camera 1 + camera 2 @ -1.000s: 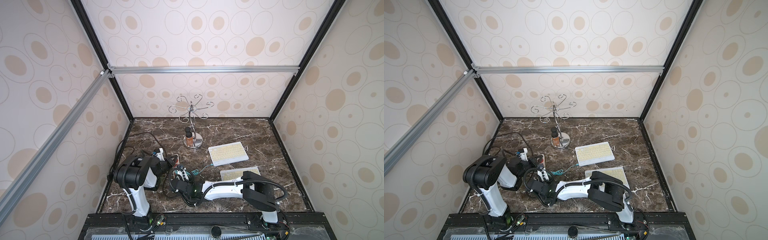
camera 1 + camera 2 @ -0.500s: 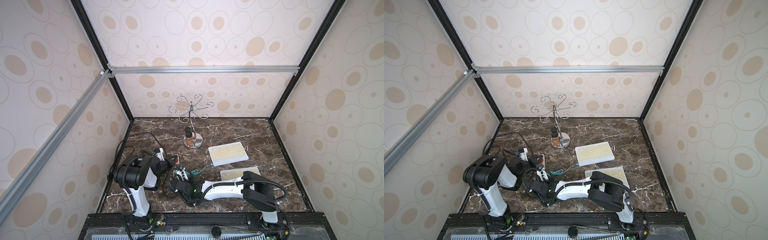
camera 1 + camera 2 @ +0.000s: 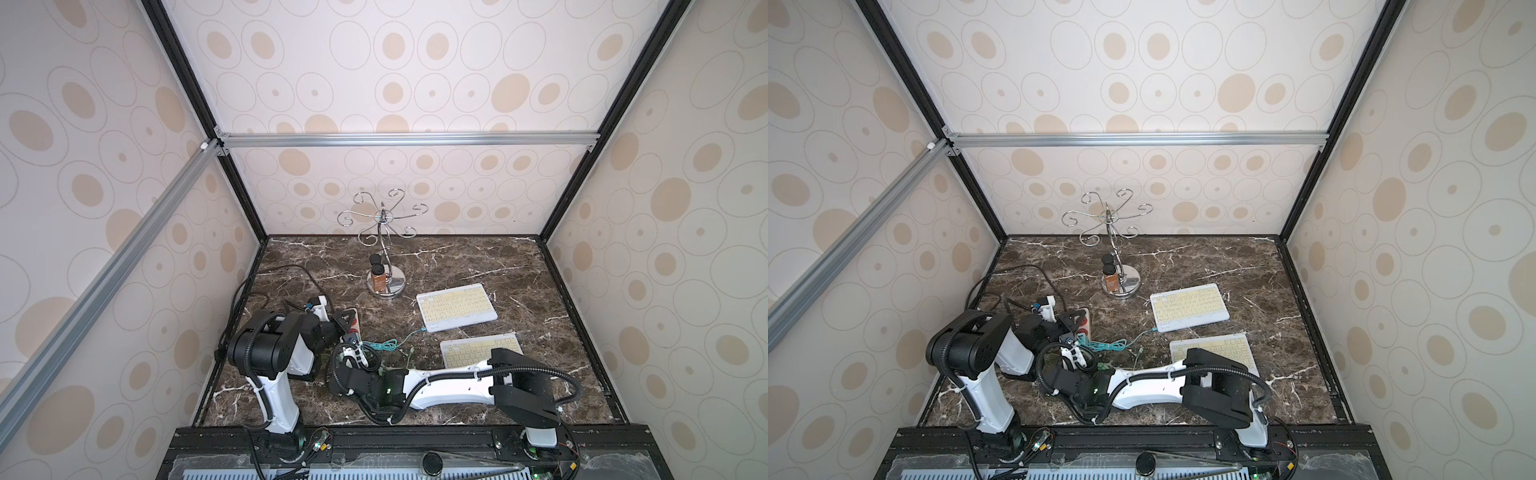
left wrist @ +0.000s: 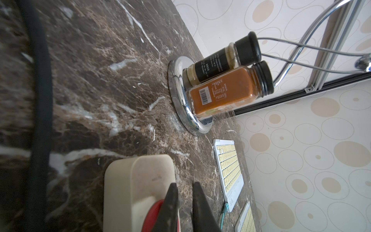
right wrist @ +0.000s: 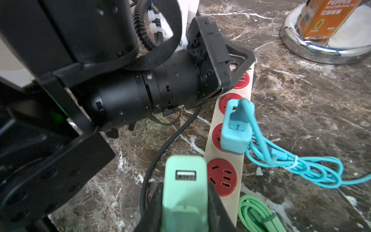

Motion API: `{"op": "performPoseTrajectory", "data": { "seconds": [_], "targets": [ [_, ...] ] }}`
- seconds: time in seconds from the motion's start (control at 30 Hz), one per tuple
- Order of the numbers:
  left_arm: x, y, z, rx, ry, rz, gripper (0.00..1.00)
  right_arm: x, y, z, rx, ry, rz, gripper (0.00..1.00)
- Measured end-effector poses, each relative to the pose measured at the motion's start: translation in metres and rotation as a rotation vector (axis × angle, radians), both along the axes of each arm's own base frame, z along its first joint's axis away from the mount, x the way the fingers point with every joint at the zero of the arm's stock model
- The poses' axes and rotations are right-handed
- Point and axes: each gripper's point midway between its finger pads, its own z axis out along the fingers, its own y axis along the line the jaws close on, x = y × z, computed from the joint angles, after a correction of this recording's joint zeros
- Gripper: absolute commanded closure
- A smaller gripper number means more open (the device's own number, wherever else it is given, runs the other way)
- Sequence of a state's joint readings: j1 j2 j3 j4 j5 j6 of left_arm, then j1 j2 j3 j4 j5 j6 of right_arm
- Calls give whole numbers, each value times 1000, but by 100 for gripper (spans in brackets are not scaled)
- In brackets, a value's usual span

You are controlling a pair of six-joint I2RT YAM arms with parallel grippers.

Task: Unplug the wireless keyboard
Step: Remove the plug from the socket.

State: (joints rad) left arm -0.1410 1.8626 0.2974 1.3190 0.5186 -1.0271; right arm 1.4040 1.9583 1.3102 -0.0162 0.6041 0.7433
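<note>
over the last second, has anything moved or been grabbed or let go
Only the right arm moved, up a little and sideways; nothing was grabbed or let go. The right gripper stays clamped on the green charger, off the power strip; the left gripper stays pressed on the strip's end, jaws nearly shut. The blue charger remains plugged in, both keyboards unmoved.

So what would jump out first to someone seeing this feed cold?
Probably the mint-green charger clamped in the right end effector, off the power strip. Beside it, the blue charger sits plugged into a red socket, while the left end effector rests nearly shut on the strip's far end.
</note>
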Motion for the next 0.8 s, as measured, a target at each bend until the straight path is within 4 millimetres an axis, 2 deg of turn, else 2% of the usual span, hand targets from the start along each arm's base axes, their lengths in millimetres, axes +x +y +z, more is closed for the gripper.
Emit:
{"op": "performPoseTrajectory", "data": {
  "seconds": [0.23,0.43,0.8],
  "targets": [
    [0,0,0,2,3,1,84,2,-15,14,18,-20,-26,100],
    [-4,5,4,55,15,10,84,5,-42,25,18,-51,-73,100],
    [-14,21,5,175,51,65,83,12,-125,50,-1,-118,-241,100]
  ]
}}
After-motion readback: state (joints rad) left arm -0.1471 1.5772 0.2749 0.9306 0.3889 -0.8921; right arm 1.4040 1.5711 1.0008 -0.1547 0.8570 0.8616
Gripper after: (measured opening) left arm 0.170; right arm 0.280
